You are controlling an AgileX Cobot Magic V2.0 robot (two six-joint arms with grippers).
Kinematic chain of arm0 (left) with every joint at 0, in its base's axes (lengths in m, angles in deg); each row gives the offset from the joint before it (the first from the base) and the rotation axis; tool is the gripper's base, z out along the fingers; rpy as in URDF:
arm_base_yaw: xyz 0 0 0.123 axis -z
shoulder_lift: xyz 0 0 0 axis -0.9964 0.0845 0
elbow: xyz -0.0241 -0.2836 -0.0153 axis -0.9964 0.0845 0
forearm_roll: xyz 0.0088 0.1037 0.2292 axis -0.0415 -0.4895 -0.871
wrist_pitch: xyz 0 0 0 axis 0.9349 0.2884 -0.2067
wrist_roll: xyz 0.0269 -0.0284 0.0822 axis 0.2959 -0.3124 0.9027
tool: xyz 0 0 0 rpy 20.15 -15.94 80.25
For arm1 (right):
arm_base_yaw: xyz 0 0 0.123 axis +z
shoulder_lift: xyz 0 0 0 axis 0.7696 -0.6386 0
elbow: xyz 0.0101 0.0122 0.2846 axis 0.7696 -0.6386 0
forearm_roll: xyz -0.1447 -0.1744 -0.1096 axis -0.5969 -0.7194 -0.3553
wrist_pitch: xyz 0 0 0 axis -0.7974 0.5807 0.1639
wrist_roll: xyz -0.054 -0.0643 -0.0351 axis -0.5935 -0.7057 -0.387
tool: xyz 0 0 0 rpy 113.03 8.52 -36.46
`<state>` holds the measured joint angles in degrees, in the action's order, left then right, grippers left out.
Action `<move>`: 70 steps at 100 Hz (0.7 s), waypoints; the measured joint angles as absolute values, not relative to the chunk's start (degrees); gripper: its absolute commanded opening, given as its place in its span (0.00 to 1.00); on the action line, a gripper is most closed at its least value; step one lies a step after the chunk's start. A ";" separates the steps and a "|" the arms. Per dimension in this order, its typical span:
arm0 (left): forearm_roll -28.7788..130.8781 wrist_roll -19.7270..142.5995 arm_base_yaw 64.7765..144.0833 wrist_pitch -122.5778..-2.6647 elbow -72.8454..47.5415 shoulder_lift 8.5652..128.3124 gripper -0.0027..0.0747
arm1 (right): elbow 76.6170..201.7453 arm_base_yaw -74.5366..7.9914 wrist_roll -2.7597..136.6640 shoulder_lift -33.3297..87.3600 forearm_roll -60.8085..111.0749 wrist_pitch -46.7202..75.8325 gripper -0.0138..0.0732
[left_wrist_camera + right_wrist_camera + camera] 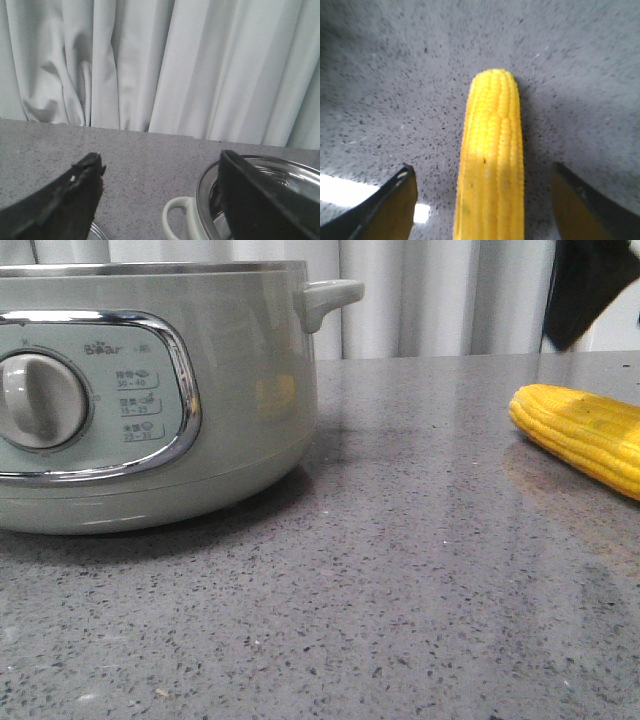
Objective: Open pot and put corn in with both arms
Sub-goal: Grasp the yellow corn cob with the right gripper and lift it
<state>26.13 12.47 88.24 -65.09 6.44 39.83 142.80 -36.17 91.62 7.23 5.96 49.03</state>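
Pot (150,390) at the left of the grey speckled bench (400,590), its chrome-framed panel and white dial (40,400) facing the near edge, side handle (330,298) projecting to the right. Corn (585,435) lying on the bench at the right, well apart from the pot, its tip pointing left. Right pincer (482,200) spread wide, one finger on either side of the corn, neither finger touching it; in the front view only a dark part of this arm (590,285) appears, above the corn. Left pincer (160,195) likewise spread, holding nothing, hanging over the pot's steel rim (260,165) and handle. Pale curtain (160,65) behind the bench on the far side.
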 measured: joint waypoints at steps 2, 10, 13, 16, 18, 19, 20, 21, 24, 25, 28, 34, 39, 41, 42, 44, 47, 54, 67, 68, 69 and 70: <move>26.13 12.47 88.34 -65.09 6.44 39.83 0.63 | 142.80 -36.17 91.64 6.35 5.96 49.03 0.71; 26.13 12.47 88.59 -65.18 6.44 39.83 0.63 | 142.80 -36.17 91.60 3.13 5.96 49.03 0.71; 26.13 12.47 88.59 -65.18 6.44 39.83 0.63 | 142.80 -36.17 91.60 2.15 5.96 49.03 0.71; 26.13 12.47 88.59 -65.18 6.44 39.83 0.63 | 142.80 -36.17 91.60 1.21 5.96 49.03 0.71; 26.13 12.47 88.59 -65.18 6.44 39.83 0.63 | 142.80 -36.17 91.60 0.76 5.96 49.03 0.71; 26.13 12.47 88.59 -65.18 6.44 39.83 0.63 | 142.80 -36.17 91.60 0.31 5.96 49.03 0.71; 26.13 12.47 88.59 -65.18 6.44 39.83 0.63 | 142.80 -36.17 91.60 0.09 5.96 49.03 0.71; 26.13 12.47 88.59 -65.18 6.44 39.83 0.63 | 142.80 -36.17 91.60 -0.34 5.96 49.03 0.71; 26.13 12.47 88.59 -65.18 6.44 39.83 0.63 | 142.80 -36.17 91.49 -1.18 5.96 48.92 0.71; 26.13 12.47 88.59 -65.18 6.44 39.83 0.63 | 142.80 -36.17 91.51 -1.39 5.96 48.78 0.71; 26.13 12.47 88.59 -65.18 6.44 39.83 0.63 | 142.80 -36.17 91.51 -2.40 5.96 48.63 0.71; 26.13 12.47 88.59 -65.18 6.44 39.83 0.63 | 142.89 -36.17 91.51 -3.89 5.96 48.43 0.68; 26.13 12.47 88.59 -65.18 6.44 39.83 0.63 | 142.89 -36.17 91.38 -4.90 5.96 48.41 0.62; 26.13 12.47 88.59 -65.21 6.44 39.83 0.63 | 143.01 -36.17 91.38 -5.17 6.11 48.30 0.60; 26.13 12.47 88.59 -65.21 6.44 39.83 0.63 | 143.02 -36.17 91.38 -5.26 6.11 48.16 0.57; 26.13 12.47 88.59 -65.21 6.44 39.83 0.63 | 143.12 -36.17 91.38 -5.29 6.11 48.18 0.54; 26.13 12.47 88.59 -65.31 6.44 39.83 0.63 | 143.26 -36.17 91.38 -5.43 6.11 48.09 0.48; 26.13 12.47 88.59 -65.44 6.44 39.73 0.63 | 143.48 -36.17 91.38 -5.43 6.11 48.38 0.35; 26.13 12.47 88.59 -65.74 6.44 39.73 0.63 | 144.76 -36.02 91.38 -3.66 6.21 49.24 0.22; 26.13 12.47 88.59 -65.74 6.44 39.73 0.63 | 144.91 -36.03 91.38 -3.22 6.20 49.37 0.21; 26.13 12.47 88.59 -65.74 6.44 39.73 0.63 | 145.20 -35.87 91.38 -2.99 6.20 49.38 0.21; 26.13 12.47 88.59 -65.74 6.44 39.73 0.63 | 145.37 -35.90 91.38 -2.53 6.20 49.38 0.21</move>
